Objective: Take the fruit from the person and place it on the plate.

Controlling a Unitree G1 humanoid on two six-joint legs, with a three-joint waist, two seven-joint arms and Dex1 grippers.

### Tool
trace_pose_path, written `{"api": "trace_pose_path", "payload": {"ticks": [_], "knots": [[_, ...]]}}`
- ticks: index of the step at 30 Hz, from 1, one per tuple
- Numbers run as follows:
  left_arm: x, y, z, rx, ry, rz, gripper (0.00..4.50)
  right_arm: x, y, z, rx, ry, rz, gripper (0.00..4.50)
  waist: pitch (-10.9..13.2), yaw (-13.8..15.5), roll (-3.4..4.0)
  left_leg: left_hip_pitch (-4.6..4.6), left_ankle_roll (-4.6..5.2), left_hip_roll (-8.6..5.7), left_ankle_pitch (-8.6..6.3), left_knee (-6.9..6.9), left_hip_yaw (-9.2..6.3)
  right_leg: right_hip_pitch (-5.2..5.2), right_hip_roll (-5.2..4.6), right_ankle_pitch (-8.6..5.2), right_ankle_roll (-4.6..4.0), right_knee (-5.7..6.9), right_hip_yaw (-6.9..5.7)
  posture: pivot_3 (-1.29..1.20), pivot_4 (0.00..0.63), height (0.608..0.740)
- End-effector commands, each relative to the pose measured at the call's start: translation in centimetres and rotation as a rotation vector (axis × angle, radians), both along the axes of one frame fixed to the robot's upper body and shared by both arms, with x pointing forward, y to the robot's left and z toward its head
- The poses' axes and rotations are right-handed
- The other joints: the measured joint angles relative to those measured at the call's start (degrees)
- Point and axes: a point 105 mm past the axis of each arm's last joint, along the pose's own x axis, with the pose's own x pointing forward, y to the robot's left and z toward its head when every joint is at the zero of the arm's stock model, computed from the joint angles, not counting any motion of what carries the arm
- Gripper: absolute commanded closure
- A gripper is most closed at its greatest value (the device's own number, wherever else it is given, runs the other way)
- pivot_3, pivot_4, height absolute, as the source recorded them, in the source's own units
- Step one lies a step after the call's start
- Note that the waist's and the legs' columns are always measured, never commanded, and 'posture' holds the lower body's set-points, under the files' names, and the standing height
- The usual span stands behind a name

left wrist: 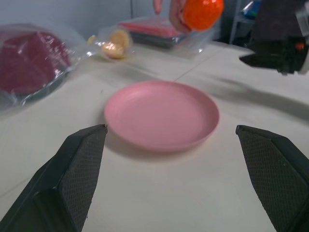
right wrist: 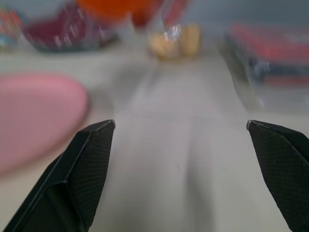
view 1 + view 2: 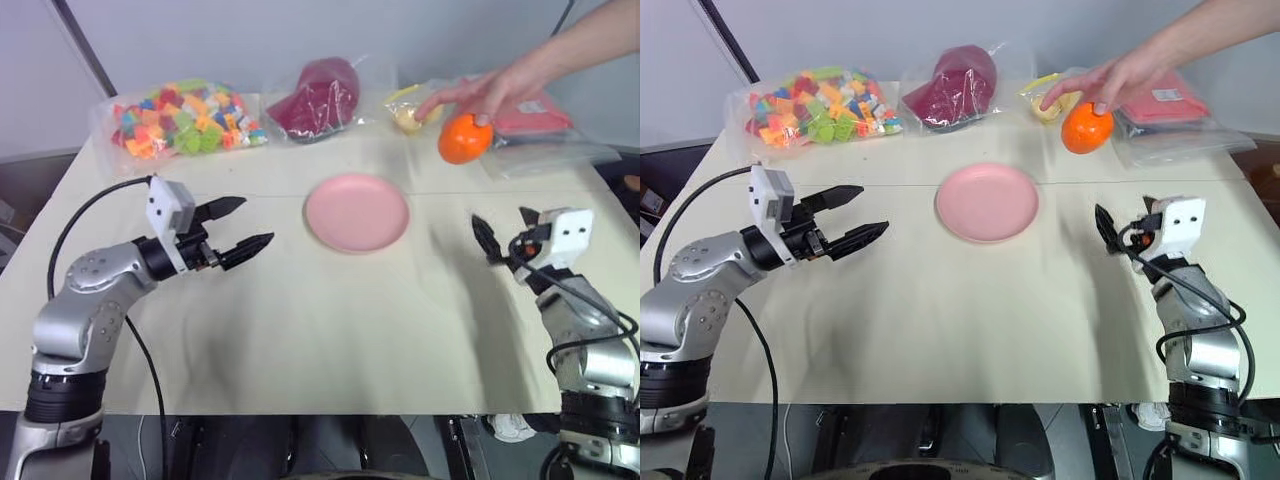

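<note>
A person's hand (image 3: 490,92) reaches in from the back right and holds the round orange fruit (image 3: 465,138) just above the table, beyond the pink plate (image 3: 357,212). The plate lies flat and bare at the table's middle. My left gripper (image 3: 250,222) hovers open to the left of the plate and points at it. In the left wrist view the plate (image 1: 161,113) lies between the fingers, with the fruit (image 1: 202,12) behind it. My right gripper (image 3: 505,228) stands open to the right of the plate, nearer to me than the fruit and apart from it.
Along the table's back edge lie a clear bag of coloured blocks (image 3: 185,115), a bagged dark red item (image 3: 320,95), a bag of small pale yellow pieces (image 3: 410,110) and flat red packets in clear wrap (image 3: 540,120). The cream table (image 3: 330,330) stretches bare in front.
</note>
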Motion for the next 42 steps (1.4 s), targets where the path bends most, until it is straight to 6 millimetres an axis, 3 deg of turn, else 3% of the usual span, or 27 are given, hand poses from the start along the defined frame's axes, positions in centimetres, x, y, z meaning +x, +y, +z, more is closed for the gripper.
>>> {"api": "trace_pose_path", "payload": {"ticks": [1,11,25,29,36,38,42], "knots": [[-0.2,-0.7,0.8,-0.002,-0.023,-0.039,0.04,0.2,1.3,4.0,0.085,-0.117,0.03,0.0,0.0,0.0,0.0,0.0,-0.01,0.01,0.01,-0.02,-0.01,-0.01,0.01,0.0,0.0,0.0,0.0,0.0,0.15,0.74],[-0.3,-1.4,1.5,-0.035,-0.029,-0.055,0.04,2.5,3.4,4.9,0.187,-0.13,0.081,0.0,0.0,0.2,-0.02,-0.02,-0.02,-0.03,0.01,-0.02,-0.01,0.0,-0.02,0.0,-0.01,-0.03,-0.01,0.0,0.15,0.74],[-0.5,-0.7,1.1,-0.03,-0.031,0.0,0.04,5.4,4.4,5.8,0.224,-0.174,0.12,0.0,0.0,0.1,-0.01,-0.03,-0.11,-0.01,0.06,-0.08,0.02,-0.09,-0.01,0.0,-0.01,-0.01,0.0,0.0,0.15,0.74],[-0.5,-0.6,1.0,-0.029,-0.028,0.006,0.0,5.2,4.5,6.2,0.232,-0.196,0.131,1.2,0.0,0.1,-0.01,-0.03,-0.11,-0.01,0.07,-0.09,0.01,-0.1,-0.01,0.0,-0.01,-0.01,0.0,0.0,0.15,0.74],[-0.3,-0.3,0.8,-0.027,-0.022,0.024,0.0,5.5,4.8,5.7,0.179,-0.162,0.12,1.25,0.0,0.1,-0.01,-0.03,-0.11,-0.01,0.07,-0.1,0.01,-0.11,-0.01,0.0,-0.01,-0.01,0.0,0.0,0.15,0.74],[0.1,0.2,0.4,-0.022,-0.008,0.058,0.0,5.7,6.2,4.6,0.155,-0.109,0.164,1.25,0.0,0.0,-0.01,-0.03,-0.12,-0.01,0.07,-0.1,0.01,-0.11,-0.01,0.0,-0.01,-0.01,0.0,0.0,0.15,0.74],[0.6,1.4,-0.8,0.009,0.025,0.11,0.0,5.4,11.3,2.0,0.15,0.002,0.356,1.25,0.0,-0.4,-0.01,-0.03,-0.12,0.01,0.07,-0.13,0.01,-0.14,0.01,0.0,-0.02,0.0,0.0,0.0,0.15,0.74]]}}
